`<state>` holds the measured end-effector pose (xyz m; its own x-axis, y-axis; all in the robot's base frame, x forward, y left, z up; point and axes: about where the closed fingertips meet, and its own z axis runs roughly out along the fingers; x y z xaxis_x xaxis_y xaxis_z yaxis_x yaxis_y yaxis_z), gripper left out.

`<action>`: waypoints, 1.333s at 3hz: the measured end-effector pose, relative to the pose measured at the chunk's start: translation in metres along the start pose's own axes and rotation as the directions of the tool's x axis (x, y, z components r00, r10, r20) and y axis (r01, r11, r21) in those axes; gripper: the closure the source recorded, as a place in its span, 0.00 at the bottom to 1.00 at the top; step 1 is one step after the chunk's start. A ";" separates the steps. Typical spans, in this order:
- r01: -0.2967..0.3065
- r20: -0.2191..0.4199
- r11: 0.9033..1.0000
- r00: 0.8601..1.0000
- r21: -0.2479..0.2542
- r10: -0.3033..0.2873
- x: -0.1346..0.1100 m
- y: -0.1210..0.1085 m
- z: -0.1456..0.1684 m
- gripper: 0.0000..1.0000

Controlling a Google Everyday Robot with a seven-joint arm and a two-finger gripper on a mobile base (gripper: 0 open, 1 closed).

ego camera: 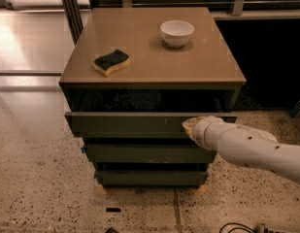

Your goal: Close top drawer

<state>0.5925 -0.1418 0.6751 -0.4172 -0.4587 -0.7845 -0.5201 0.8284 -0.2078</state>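
Note:
The top drawer (pixel 125 124) is a wide grey-brown drawer with a flat, handleless front. It stands only slightly out of the cabinet (pixel 154 76), with a dark gap above its front panel. My gripper (pixel 190 126) is at the end of the white arm that reaches in from the right. Its tip rests against the right part of the drawer's front panel.
On the cabinet top lie a green and yellow sponge (pixel 111 62) at the left and a white bowl (pixel 176 33) at the back right. Two lower drawer fronts (pixel 149 153) sit below. The floor around is speckled stone. Cables (pixel 237 227) lie at the bottom right.

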 end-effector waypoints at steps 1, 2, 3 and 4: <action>-0.025 -0.015 0.998 1.000 -0.049 0.024 0.002 0.007 0.021 1.00; -0.041 -0.016 0.998 0.999 -0.057 0.040 -0.001 0.004 0.033 1.00; -0.034 -0.020 0.999 0.999 -0.033 0.034 -0.005 -0.009 0.045 1.00; -0.034 -0.020 0.999 0.999 -0.033 0.034 -0.005 -0.009 0.045 1.00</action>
